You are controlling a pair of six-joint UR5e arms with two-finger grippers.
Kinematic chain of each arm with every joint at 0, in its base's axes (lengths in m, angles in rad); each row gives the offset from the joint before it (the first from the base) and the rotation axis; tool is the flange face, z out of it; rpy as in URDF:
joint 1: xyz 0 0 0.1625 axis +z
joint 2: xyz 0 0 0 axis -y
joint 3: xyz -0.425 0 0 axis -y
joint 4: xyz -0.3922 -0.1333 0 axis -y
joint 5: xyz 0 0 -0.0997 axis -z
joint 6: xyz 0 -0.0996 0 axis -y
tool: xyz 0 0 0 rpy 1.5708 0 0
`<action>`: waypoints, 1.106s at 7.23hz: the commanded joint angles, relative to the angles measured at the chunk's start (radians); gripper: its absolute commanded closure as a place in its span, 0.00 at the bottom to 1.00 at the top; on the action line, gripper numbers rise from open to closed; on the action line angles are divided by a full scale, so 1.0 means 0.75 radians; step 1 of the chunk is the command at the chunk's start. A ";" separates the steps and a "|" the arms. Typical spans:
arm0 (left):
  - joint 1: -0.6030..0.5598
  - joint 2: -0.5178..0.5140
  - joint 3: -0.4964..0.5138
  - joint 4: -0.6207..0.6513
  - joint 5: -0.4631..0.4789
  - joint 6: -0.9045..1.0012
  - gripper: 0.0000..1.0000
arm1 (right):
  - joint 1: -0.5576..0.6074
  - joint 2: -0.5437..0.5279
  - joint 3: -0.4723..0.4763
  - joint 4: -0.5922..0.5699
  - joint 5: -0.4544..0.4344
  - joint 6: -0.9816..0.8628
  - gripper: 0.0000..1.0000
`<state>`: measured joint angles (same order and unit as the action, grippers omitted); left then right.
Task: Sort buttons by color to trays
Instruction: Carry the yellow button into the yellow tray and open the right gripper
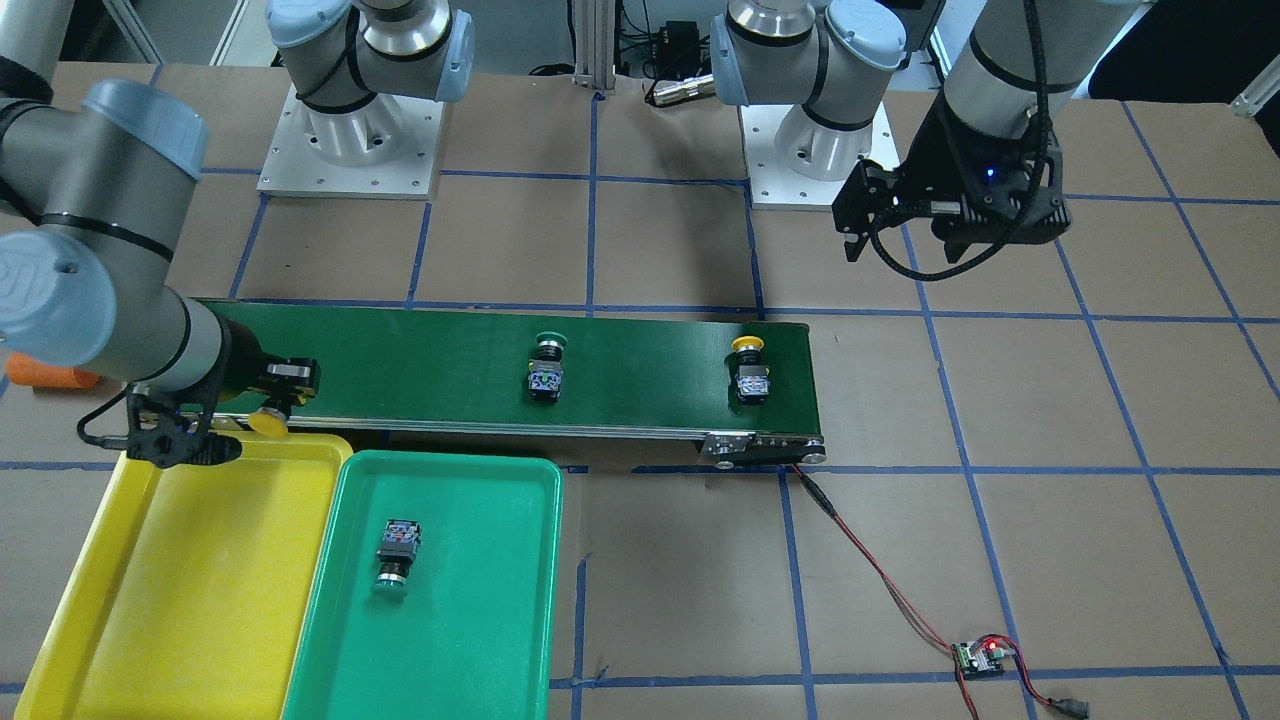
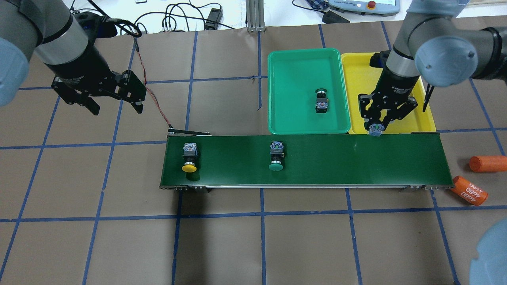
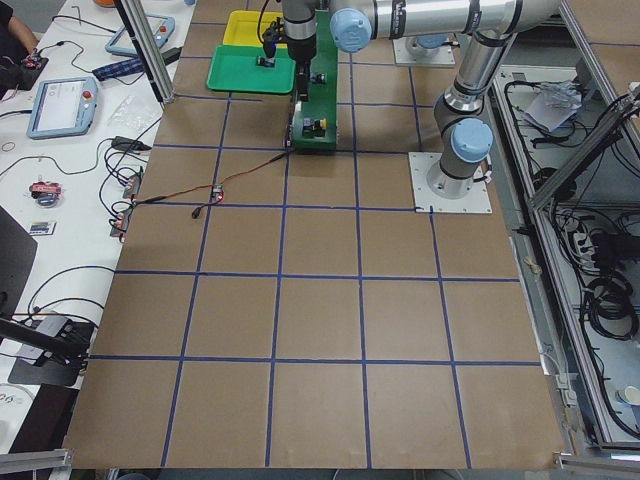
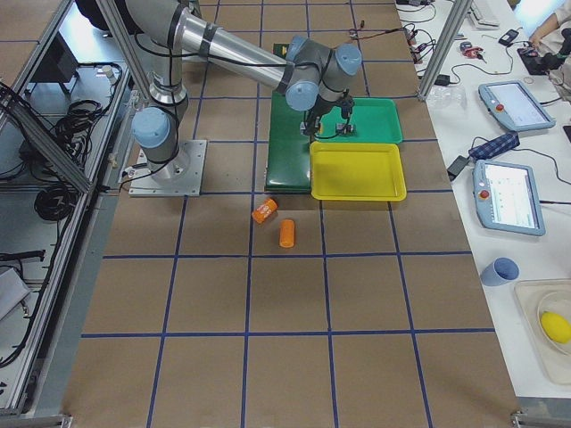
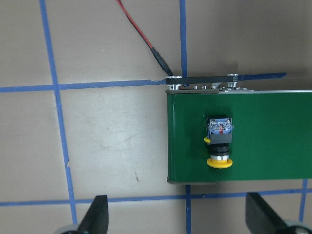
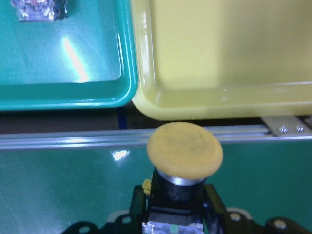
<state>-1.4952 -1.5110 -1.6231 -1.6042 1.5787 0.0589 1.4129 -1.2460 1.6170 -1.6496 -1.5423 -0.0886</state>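
1. Brown paper crossed by blue tape lines is covering the table (image 2: pixel 237 237), and a long dark green belt (image 2: pixel 356 158) is being carried on it.
2. One yellow button (image 2: pixel 375 130) is being pinched by the right gripper (image 2: pixel 375 126), whose fingers are being pressed on its black body. It is being held over the belt's far edge, just beside the rim of the yellow tray (image 2: pixel 356 75), with its cap on the tray's side.
3. The green tray (image 2: pixel 293 87) is lying side by side with the yellow one, rims touching, and one green button (image 2: pixel 321 101) is being held in it, on its side.
4. A second green button (image 2: pixel 276 156) is being carried near the middle of the belt. A second yellow button (image 2: pixel 189 157) is being carried near the belt's end on the left arm's side.
5. The left gripper (image 2: pixel 117 107) is being held spread wide above the bare paper, near that same end of the belt.
6. Two orange cylinders (image 2: pixel 488 163) are lying on the paper beside the other end.
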 commanded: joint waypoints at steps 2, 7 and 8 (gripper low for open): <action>-0.033 0.029 -0.010 -0.019 -0.002 -0.040 0.00 | -0.136 0.294 -0.198 -0.154 -0.091 -0.285 1.00; -0.033 0.035 -0.016 -0.013 0.006 -0.027 0.00 | -0.205 0.320 -0.198 -0.194 -0.089 -0.317 0.00; -0.019 0.035 -0.012 -0.019 -0.008 -0.025 0.00 | -0.203 0.299 -0.201 -0.181 -0.097 -0.305 0.00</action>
<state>-1.5181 -1.4842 -1.6344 -1.6149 1.5777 0.0378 1.2596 -1.0082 1.4716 -1.7918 -1.6106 -0.3255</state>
